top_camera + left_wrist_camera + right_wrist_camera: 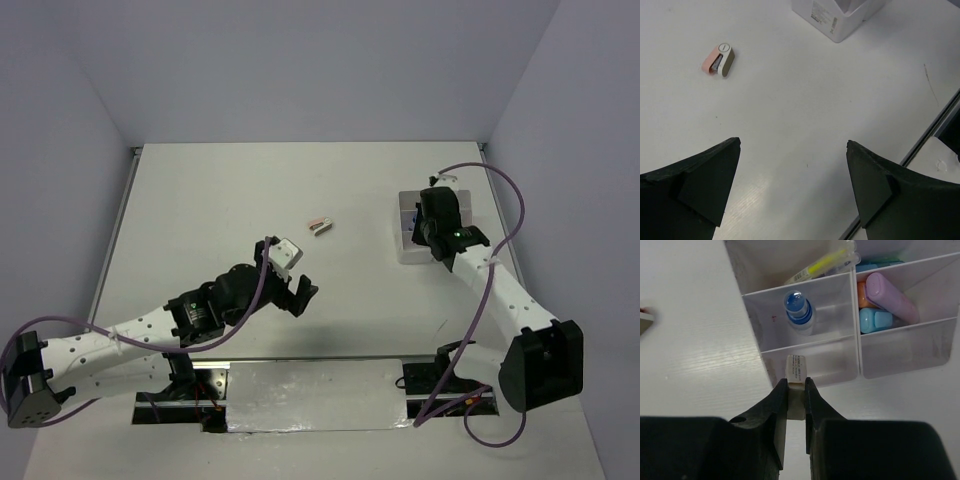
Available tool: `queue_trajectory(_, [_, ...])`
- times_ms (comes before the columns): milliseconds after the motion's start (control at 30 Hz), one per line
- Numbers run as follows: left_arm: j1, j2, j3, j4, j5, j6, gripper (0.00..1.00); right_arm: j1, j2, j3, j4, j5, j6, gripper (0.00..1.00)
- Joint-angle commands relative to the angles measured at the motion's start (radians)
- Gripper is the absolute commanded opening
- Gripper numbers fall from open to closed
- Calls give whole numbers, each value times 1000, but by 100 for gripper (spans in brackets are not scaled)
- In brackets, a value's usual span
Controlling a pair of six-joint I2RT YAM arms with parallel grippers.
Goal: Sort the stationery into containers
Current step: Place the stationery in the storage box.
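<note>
Arms reach forward: right tool (pixel 796 386) pinches eraser (pixel 795 367) over containers (pixel 840 365), left tool (pixel 792 145) gapes.

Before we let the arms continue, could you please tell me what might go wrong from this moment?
1. The right gripper pinches a small white paper-sleeved eraser that seems to sit over the near wall of the translucent-white plastic bin block. If released here, it may hit the rim and drop outside.
2. Lowering further could make the fingers shove the block.
</note>
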Motion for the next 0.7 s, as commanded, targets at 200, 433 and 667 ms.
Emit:
queue_trajectory(200, [1, -25, -21, -71, -105, -118, 99, -66, 65, 58, 35, 26, -40, 0])
queue_trajectory(433, [1, -19, -13, -80, -131, -127, 99, -83, 91, 49, 49, -67, -37, 0])
queue_trajectory(667, [9, 28, 23, -98, -209, -169, 99, -83, 130, 38, 62, -115, -35, 10])
